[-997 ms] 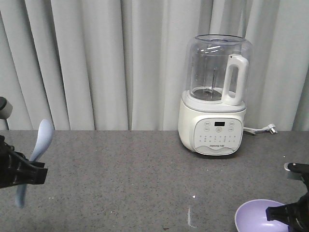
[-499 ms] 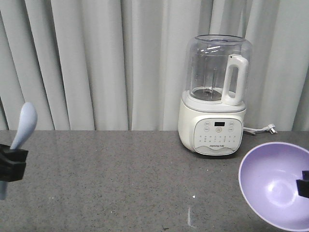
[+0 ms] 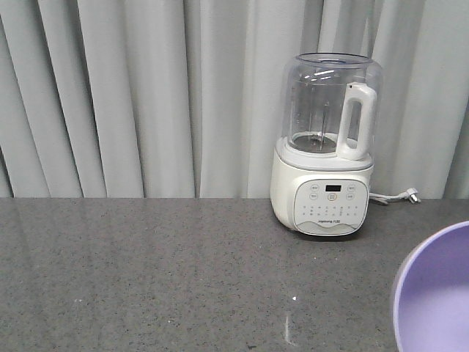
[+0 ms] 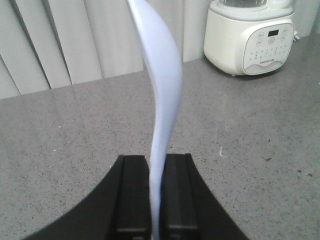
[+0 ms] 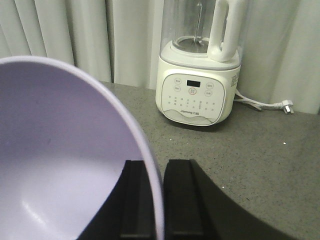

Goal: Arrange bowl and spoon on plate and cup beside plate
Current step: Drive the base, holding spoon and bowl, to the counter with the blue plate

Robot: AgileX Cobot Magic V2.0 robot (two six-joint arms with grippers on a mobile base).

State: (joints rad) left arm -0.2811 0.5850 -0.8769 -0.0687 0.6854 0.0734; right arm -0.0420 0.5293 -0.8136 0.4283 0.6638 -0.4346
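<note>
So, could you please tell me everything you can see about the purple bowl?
The bowl is round, lavender-purple, smooth and plastic-looking, with a thin, paler rim and nothing visible inside. It is steeply tilted, and its opening faces the front camera, where only part of it shows at the lower right edge. The right gripper is shut on its rim, one finger inside and one outside. It seems held clear of the grey counter, though its underside is hidden.
</note>
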